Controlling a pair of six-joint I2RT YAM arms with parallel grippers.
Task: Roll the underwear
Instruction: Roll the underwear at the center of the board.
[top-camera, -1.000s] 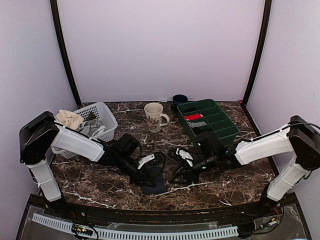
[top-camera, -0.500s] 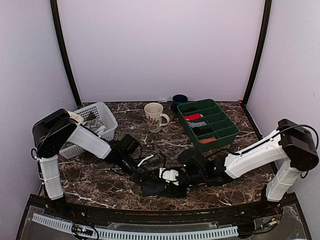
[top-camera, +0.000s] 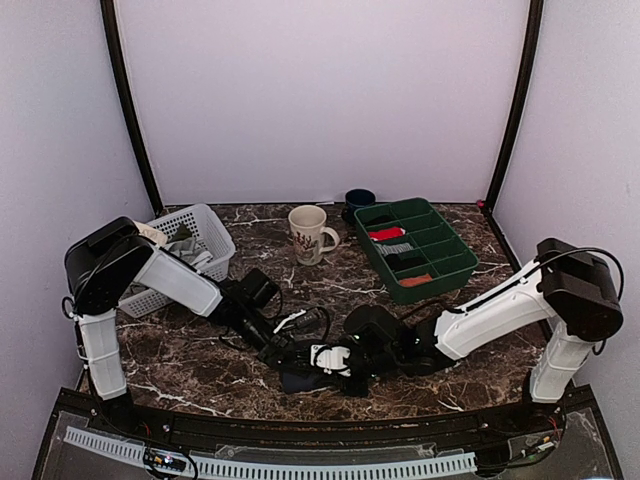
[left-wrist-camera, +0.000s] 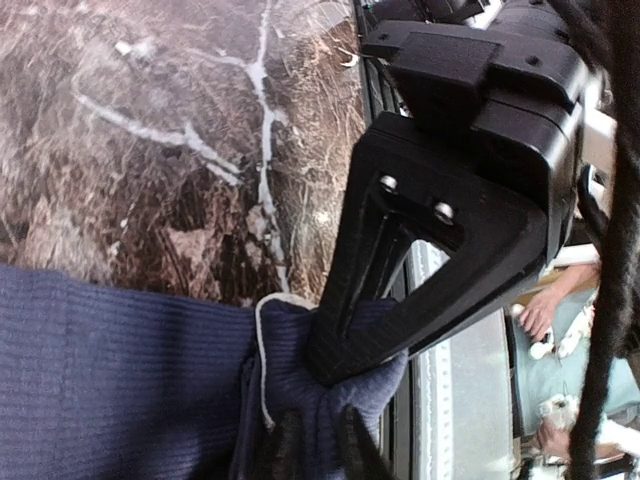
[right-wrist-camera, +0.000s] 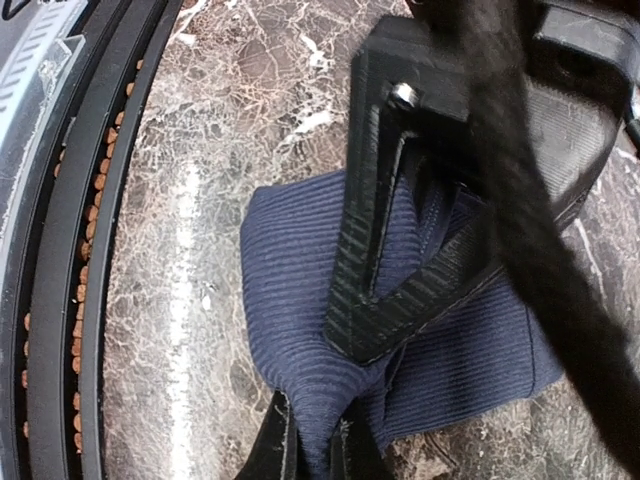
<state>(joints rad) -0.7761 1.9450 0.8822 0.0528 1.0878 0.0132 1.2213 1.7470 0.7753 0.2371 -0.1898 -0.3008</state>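
The underwear (top-camera: 298, 381) is a dark navy ribbed cloth lying on the marble table near the front edge, between the two grippers. In the left wrist view the cloth (left-wrist-camera: 120, 380) shows a thin cream edge. My left gripper (left-wrist-camera: 318, 450) is slightly open and opening at a fold of it. In the right wrist view the cloth (right-wrist-camera: 290, 270) lies bunched, and my right gripper (right-wrist-camera: 312, 445) is shut on a pinched fold at its near edge. Each wrist view shows the other gripper's black finger pressed on the cloth. From above, the two grippers (top-camera: 318, 362) meet over the garment.
A white laundry basket (top-camera: 205, 228) with clothes stands at the back left. A cream mug (top-camera: 308, 234) and a dark blue cup (top-camera: 359, 199) stand at the back. A green divided tray (top-camera: 450, 262) with rolled bundles is at the back right. The table's front rail (top-camera: 300, 425) lies close.
My right arm has swung left and down from the table's middle to the underwear, meeting the left gripper. The left gripper stays on the cloth.
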